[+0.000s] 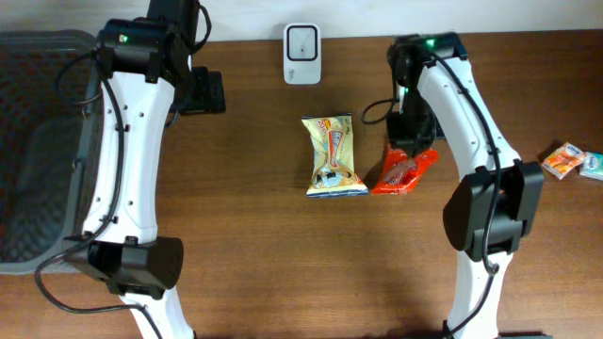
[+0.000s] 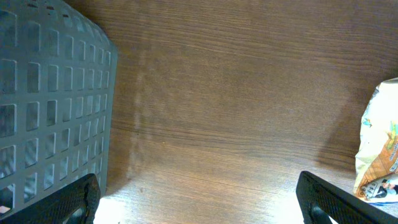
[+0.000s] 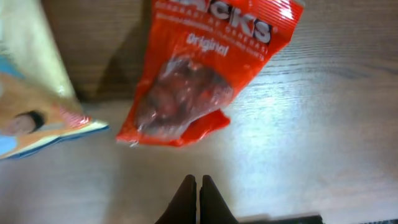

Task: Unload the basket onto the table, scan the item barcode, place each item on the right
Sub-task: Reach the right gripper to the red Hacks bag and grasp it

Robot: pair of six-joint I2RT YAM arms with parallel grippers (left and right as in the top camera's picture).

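Four snack packs (image 1: pixel 334 156) (image 1: pixel 403 169) (image 1: pixel 563 160) (image 1: pixel 594 165), one scanner (image 1: pixel 302 54), one basket (image 1: pixel 47 56)

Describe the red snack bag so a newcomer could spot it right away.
On the wooden table, in front of the white device at the back edge, two snack bags lie side by side. The red bag is the one partly under the right arm. Unlike the pale cream bag beside it, it is bright red with white lettering.
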